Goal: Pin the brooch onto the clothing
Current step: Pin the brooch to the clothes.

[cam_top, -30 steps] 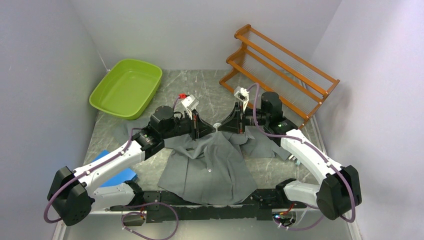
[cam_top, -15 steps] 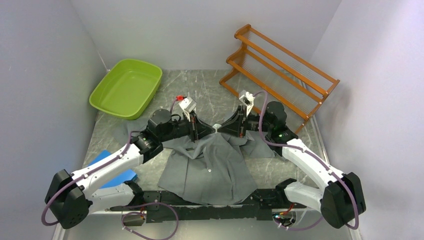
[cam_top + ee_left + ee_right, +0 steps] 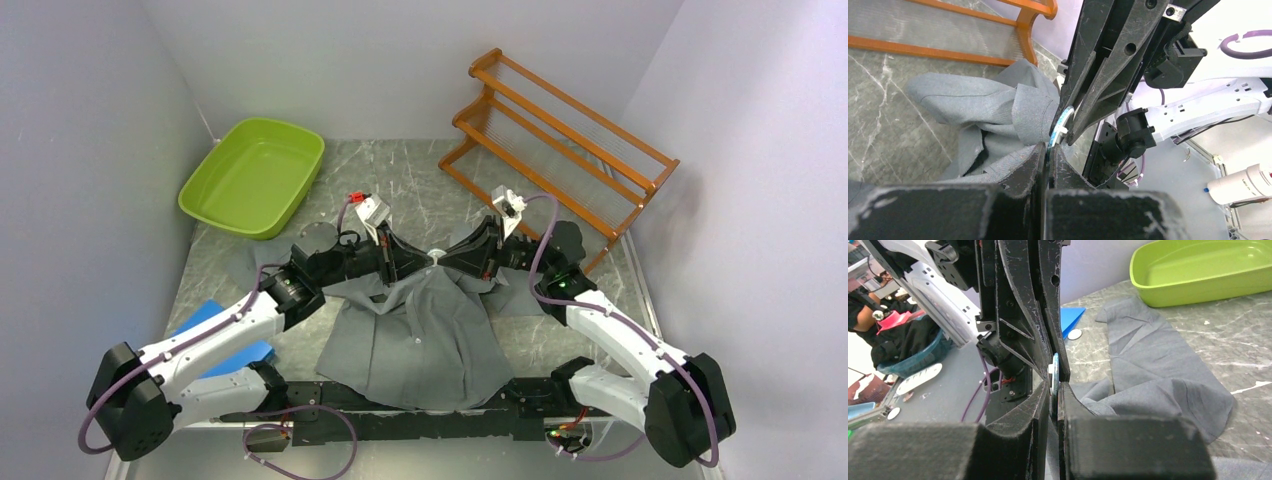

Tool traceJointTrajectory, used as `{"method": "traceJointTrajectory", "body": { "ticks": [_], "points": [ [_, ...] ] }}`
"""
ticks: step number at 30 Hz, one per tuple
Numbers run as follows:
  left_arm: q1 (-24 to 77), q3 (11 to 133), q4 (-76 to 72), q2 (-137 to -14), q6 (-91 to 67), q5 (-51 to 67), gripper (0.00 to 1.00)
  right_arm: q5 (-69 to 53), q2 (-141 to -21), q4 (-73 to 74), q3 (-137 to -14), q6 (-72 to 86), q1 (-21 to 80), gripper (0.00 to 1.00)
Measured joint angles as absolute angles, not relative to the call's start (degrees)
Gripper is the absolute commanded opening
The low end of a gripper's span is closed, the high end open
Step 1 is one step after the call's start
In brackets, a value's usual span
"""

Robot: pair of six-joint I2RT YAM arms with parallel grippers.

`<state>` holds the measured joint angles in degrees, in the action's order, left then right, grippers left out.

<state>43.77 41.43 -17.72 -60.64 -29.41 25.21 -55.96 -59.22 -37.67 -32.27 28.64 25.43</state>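
Observation:
The dark-grey shirt [image 3: 420, 335] lies spread on the table in front of the arm bases, collar end away from them. It also shows in the left wrist view [image 3: 983, 107] and in the right wrist view [image 3: 1158, 375]. My left gripper [image 3: 420, 262] and right gripper [image 3: 452, 260] meet tip to tip just above the collar. Between them is the brooch [image 3: 436, 256], a small thin pale-blue and white disc seen edge-on [image 3: 1060, 125]. My left gripper [image 3: 1048, 149] is shut on its lower edge. My right gripper [image 3: 1054, 386] is shut on the same disc [image 3: 1054, 367].
A lime-green tray [image 3: 255, 175] stands at the back left. A wooden rack [image 3: 560, 130] stands at the back right against the wall. A blue flat object [image 3: 225, 340] lies at the left under my left arm. Walls close in on both sides.
Both grippers have stayed joined above the collar. The right arm's elbow has swung right and toward the bases, and the right wrist has turned a little.

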Motion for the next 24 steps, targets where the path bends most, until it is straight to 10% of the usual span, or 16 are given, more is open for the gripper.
{"method": "traceJointTrajectory", "body": {
  "ticks": [24],
  "points": [
    [43.4,42.2,-13.6,-61.4,-28.0,24.5,0.03,-59.7,-64.7,-11.5,-44.3,12.6,25.3,0.04]
  ]
}}
